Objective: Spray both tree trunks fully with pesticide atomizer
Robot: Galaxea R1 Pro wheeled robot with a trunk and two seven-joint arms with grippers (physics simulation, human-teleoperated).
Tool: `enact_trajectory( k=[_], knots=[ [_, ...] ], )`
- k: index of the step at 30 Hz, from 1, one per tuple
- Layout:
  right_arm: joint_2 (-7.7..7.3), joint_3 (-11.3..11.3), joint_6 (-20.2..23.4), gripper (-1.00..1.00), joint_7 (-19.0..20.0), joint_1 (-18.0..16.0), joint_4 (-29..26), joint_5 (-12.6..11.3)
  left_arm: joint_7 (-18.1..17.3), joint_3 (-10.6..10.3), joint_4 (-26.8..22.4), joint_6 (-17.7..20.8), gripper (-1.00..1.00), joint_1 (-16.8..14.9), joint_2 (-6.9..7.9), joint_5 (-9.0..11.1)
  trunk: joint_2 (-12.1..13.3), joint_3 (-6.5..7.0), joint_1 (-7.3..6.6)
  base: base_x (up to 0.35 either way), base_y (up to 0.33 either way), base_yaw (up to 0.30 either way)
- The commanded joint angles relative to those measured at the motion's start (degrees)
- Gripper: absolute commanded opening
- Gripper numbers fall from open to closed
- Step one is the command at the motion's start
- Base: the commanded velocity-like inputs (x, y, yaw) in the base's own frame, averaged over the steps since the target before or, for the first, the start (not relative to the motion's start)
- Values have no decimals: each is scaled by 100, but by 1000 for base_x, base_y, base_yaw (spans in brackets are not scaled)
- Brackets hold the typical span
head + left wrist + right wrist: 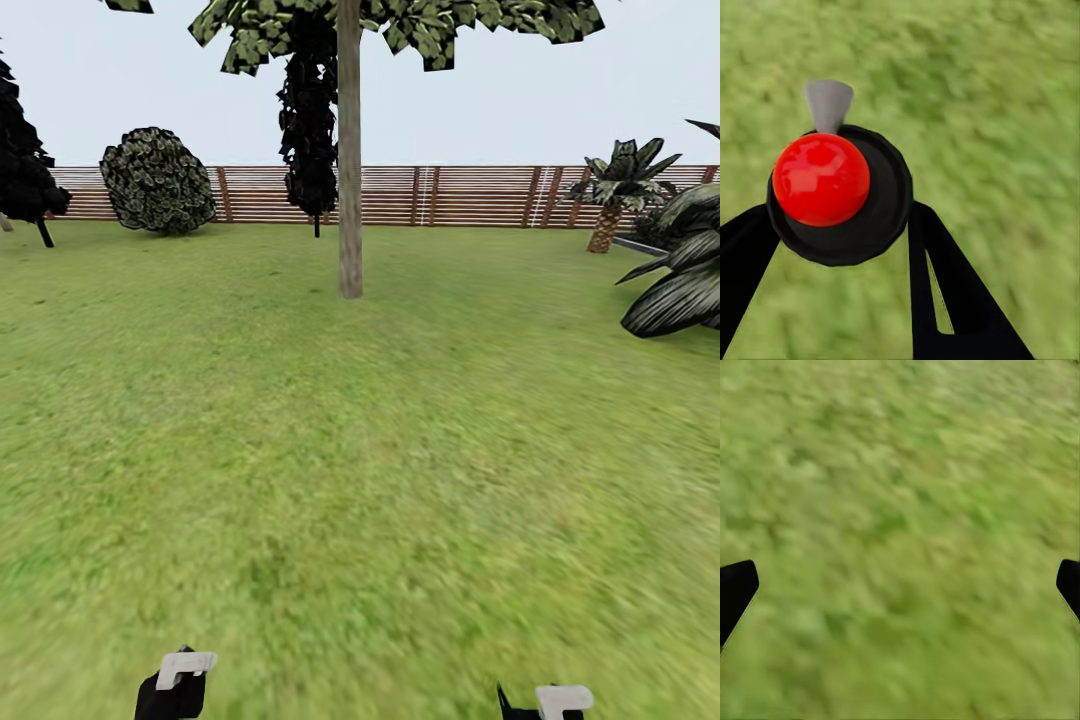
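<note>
My left gripper (pixel 840 217) is shut on the pesticide atomizer (pixel 832 187). The atomizer has a round black body with a glossy red ball on top and a grey cone nozzle (pixel 829 103). The black fingers (pixel 945 285) press its two sides, with blurred grass beneath. A tree with a straight beige-grey mottled trunk (pixel 349 200) stands ahead at the middle of the lawn, well beyond my arms. Its green crown (pixel 420 25) is cut by the upper edge. My right gripper (pixel 900 585) is open over bare grass with nothing between its fingers.
A brown slat fence (pixel 470 195) closes the far side of the lawn. A round shrub (pixel 157 180) and dark conifers (pixel 310 130) stand by it. A short palm (pixel 612 200) and a broad-leaf plant (pixel 680 270) are at the right. Both wrists (pixel 175 685) show low in the head view.
</note>
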Motion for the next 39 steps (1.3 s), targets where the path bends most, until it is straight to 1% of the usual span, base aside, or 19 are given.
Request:
enact_trajectory(
  k=[1,39],
  knots=[
    [-1,1,-17,100,-1,-1,5,4,-49,47,4,-14,-100,-4,-6,-11,-2,-5,3,338,0,0],
    [-1,1,-17,100,-1,-4,5,4,-49,47,4,-21,-100,-4,-9,-11,-2,-5,3,338,0,0]
  ],
)
